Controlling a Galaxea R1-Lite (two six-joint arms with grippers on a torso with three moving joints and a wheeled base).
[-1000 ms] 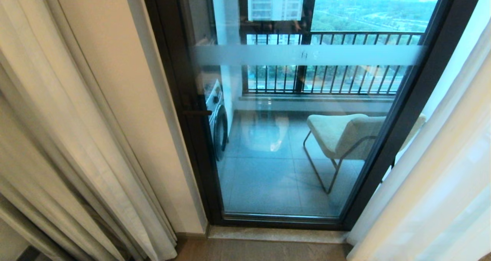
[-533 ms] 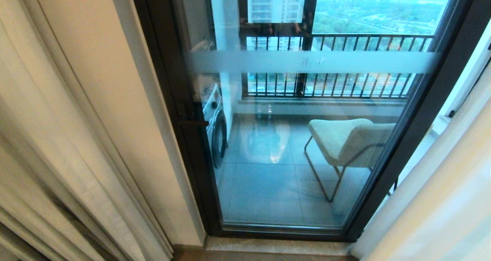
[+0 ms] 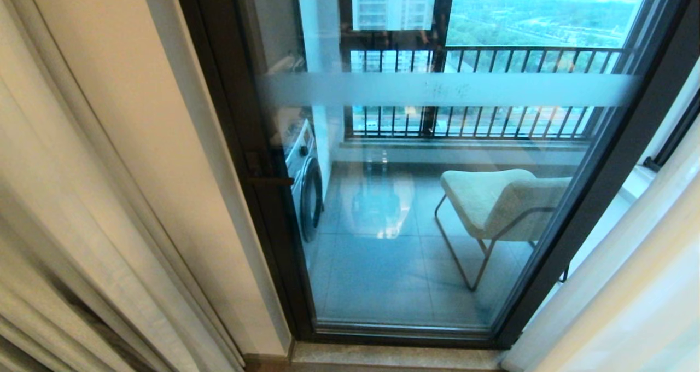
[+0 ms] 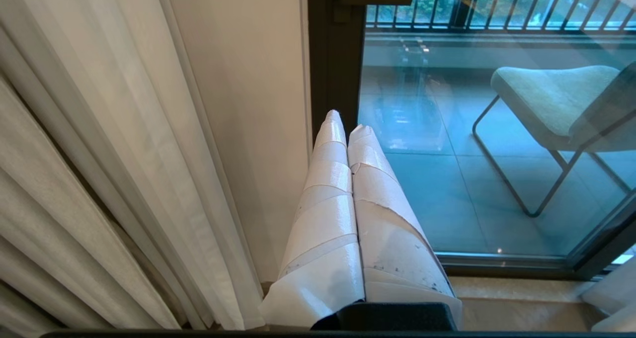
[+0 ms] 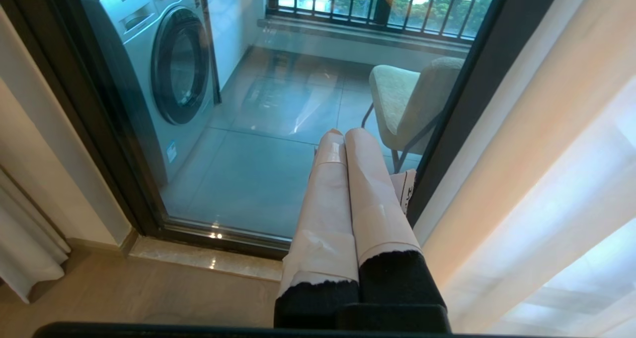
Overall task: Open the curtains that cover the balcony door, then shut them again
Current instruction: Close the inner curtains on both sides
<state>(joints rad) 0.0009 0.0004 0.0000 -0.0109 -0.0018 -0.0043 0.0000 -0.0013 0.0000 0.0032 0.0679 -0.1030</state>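
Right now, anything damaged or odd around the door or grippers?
Only the white tape wrapping both grippers looks torn and scuffed. Right gripper is shut too. Curtains and balcony door look fine.

A high-rise flat: silver front-loading washing machine [image 5: 149, 64] and cream padded metal-legged chair [image 3: 503, 205] on a railed balcony.

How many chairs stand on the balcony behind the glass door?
1. A cream chair with a thin metal frame stands on the tiled balcony floor, right of the washing machine. The door frame and the curtains hide part of the balcony, so more may be there.
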